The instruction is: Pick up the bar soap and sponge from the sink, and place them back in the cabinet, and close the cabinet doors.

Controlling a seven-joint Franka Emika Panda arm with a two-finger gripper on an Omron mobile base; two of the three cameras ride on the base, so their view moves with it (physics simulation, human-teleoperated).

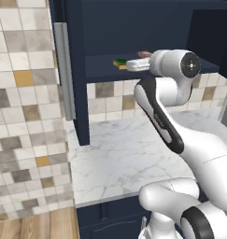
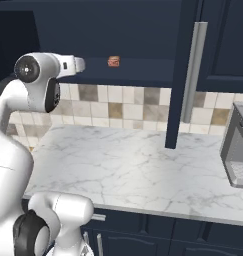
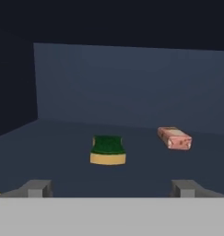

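Note:
Inside the open navy cabinet (image 1: 133, 28), the green sponge (image 3: 108, 150) with its yellow edge lies flat on the shelf (image 3: 62, 138). The orange-red bar soap (image 3: 174, 138) lies a little farther in, to the sponge's right. Both rest free of my gripper (image 3: 112, 188), which is open just short of the sponge with nothing between its fingertips (image 3: 37, 188). From the base, the sponge (image 1: 119, 62) sits at the tip of my gripper (image 1: 131, 65), with the soap (image 1: 144, 54) behind it. The soap (image 2: 113, 61) is right of the gripper (image 2: 82, 64). Both cabinet doors (image 1: 80, 93) (image 2: 175, 100) stand swung out.
A white marble counter (image 1: 124, 154) runs below the cabinet, backed by a tiled wall (image 1: 26, 107). The doors' silver bar handles (image 1: 63, 70) (image 2: 192, 75) jut toward me on either side. A grey appliance (image 2: 238, 150) stands at the counter's right end. Navy drawers (image 2: 143, 235) sit below.

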